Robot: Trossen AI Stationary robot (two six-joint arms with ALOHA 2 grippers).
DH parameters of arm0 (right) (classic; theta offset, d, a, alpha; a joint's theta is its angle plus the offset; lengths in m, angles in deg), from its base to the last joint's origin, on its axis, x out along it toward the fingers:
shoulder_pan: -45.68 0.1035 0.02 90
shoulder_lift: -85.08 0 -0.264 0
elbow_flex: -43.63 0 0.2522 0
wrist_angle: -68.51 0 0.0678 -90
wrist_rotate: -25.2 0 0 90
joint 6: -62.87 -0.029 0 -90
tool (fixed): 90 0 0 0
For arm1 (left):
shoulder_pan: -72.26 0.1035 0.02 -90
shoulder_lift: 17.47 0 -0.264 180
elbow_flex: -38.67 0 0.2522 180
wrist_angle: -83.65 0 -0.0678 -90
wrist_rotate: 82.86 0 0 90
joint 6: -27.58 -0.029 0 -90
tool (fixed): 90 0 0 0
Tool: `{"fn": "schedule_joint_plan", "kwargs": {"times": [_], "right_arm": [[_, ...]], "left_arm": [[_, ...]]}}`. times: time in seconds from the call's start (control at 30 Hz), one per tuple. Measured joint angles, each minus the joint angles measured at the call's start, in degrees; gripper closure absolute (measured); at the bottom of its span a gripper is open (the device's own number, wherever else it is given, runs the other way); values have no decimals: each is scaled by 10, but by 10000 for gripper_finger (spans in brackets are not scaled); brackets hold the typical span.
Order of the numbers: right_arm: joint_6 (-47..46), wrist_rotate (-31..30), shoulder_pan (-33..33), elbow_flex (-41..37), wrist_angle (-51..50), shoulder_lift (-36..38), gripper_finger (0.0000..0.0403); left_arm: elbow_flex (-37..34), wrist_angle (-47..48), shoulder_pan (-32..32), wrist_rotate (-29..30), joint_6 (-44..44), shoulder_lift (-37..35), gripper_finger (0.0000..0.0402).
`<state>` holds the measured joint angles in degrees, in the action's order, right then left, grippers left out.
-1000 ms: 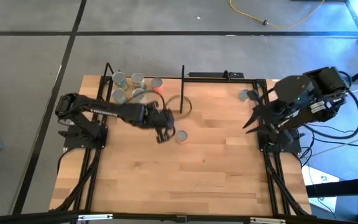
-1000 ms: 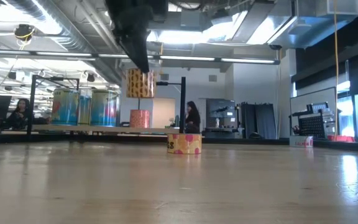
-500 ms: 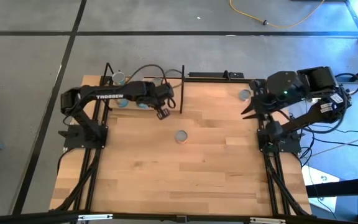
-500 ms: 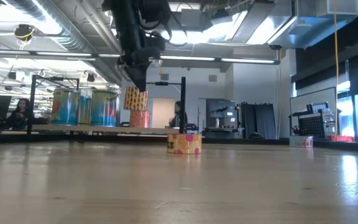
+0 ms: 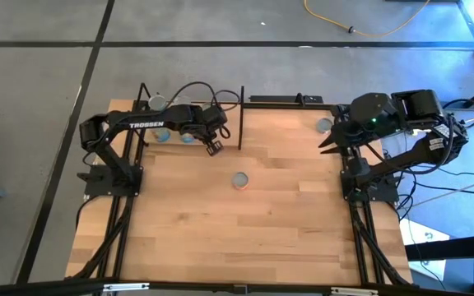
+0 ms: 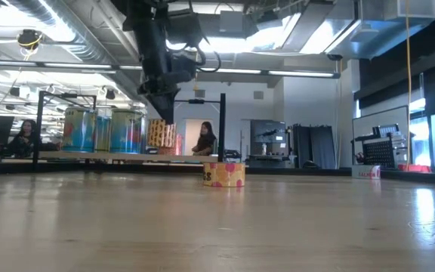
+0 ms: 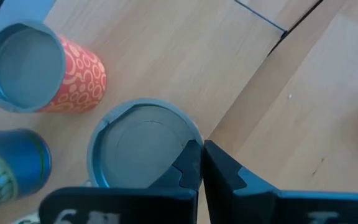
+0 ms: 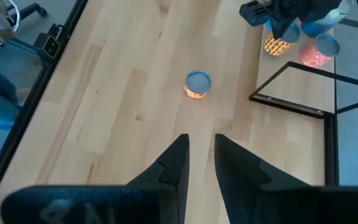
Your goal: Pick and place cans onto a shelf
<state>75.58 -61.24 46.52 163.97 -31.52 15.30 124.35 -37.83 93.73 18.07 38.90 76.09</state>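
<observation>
Left gripper (image 5: 214,148) is now at the shelf (image 5: 194,146) edge, jaws shut on the thin rim of the tan can; in the left wrist view the fingertips (image 7: 199,163) meet on the rim of this grey-topped can (image 7: 143,151) that stands on the shelf board directly below and slightly behind the jaws. So the tan can it was carrying reads as set down but still held: a second ago it hung in the jaws above the table, half a second ago it was low over the shelf, and now in the low view it stands on the board under the gripper, beside the orange-red one (image 7: 39,72). A blue can (image 7: 8,171) sits on the far side of that pair from the jaws. My read: one more placement nearly done, the left gripper has yet to open and let go of the can. The loose can (image 5: 239,180) on the bare table is well forward of the left jaws and has not moved across the three moments; from the right wrist it lies ahead of the right gripper (image 8: 199,152), whose jaws stand apart and hold nothing. Another can (image 5: 326,126) sits just beside the right gripper (image 5: 333,141) at the table's back edge. The right arm has swung slightly toward it since a second ago but hasn't closed.
</observation>
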Motion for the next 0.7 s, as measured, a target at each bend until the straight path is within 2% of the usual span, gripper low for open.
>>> {"fn": "schedule_joint_plan", "kwargs": {"times": [0.3, 0.4, 0.7], "right_arm": [[0, 0, 0, 0, 3, 3, 324], [0, 0, 0, 0, 3, 3, 324], [0, 0, 0, 0, 3, 2, 324]], "left_arm": [[-35, -32, 14, 0, -14, 0, 401], [-40, -48, 16, -18, -22, 0, 401], [-40, -96, 14, -23, -29, 0, 369]]}}
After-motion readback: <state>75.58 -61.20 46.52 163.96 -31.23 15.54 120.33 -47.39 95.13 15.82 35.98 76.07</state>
